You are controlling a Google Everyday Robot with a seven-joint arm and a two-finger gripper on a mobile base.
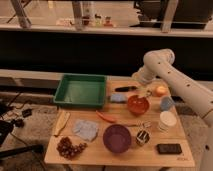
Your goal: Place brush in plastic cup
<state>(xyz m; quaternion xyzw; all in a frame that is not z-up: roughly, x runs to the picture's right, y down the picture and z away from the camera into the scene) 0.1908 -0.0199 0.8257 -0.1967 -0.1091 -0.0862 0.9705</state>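
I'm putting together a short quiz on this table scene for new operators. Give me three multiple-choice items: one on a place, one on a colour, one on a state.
1. Where is the tool?
A. over the green tray
B. over the back right of the table, just right of the brush
C. over the grapes

2. The bowl nearest the brush is:
A. purple
B. white
C. orange

3. The brush is:
A. lying flat on the table
B. standing in a cup
C. inside the green tray

Key:
1 B, since the arm ends beside the brush's right end.
2 C, since the bowl in front of the brush is orange.
3 A, since the brush rests lengthwise on the wood behind the bowl.
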